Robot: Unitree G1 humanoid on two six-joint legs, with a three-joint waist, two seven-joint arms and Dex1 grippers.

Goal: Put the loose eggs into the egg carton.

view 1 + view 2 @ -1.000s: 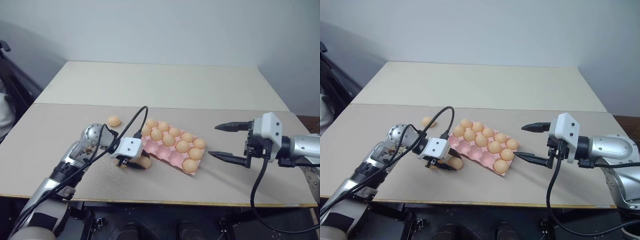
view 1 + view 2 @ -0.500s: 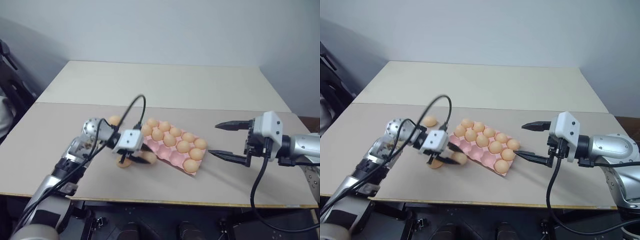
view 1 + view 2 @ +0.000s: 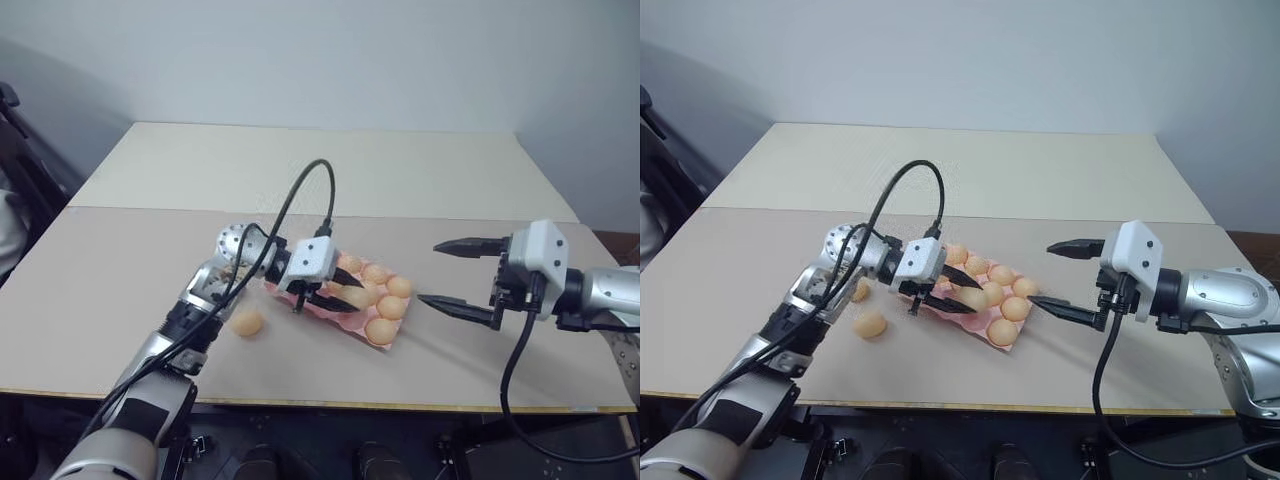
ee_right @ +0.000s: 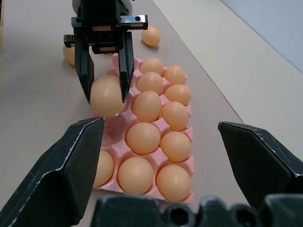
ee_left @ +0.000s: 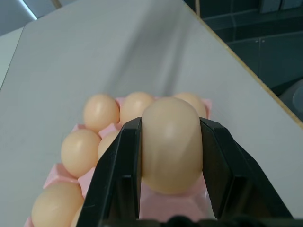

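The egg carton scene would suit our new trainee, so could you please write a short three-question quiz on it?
1. True or false: the left gripper is shut on an egg.
2. How do the right gripper's fingers stand? A) shut on an egg B) open, holding nothing C) pressed on the carton
3. How many loose eggs lie on the table beside the egg carton?

Key:
1. True; the egg hangs over the carton's near row.
2. B.
3. Three: one egg nearer the table's front edge, two further back.
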